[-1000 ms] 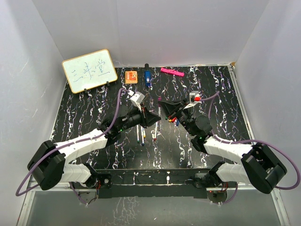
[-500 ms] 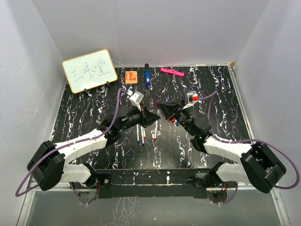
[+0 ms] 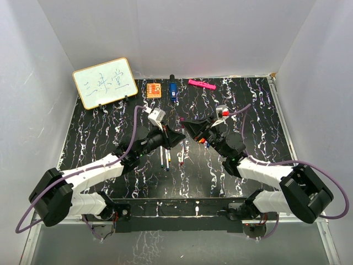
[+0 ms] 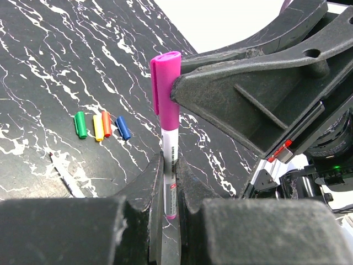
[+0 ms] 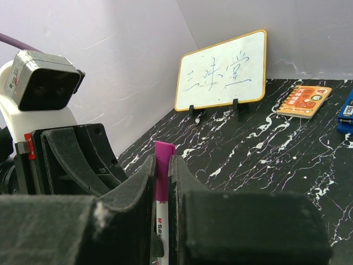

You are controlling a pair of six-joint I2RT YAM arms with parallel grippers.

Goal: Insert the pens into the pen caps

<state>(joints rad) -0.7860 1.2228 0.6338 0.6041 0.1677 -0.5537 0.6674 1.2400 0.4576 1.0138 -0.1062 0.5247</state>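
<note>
My left gripper is shut on a white-barrelled pen with a purple end and holds it above the table. My right gripper is shut on the purple cap, which sits over the pen's tip. The two grippers meet tip to tip at mid-table. Green, yellow, orange and blue caps lie in a row on the table. Other white pens lie below the grippers.
A small whiteboard stands at the back left. An orange spiral notebook, a thick blue and black marker and a flat pink bar lie along the back edge. White walls enclose the black marbled table.
Both grippers, still joined at the pen and cap, have shifted slightly left. Things on the table have not moved.
</note>
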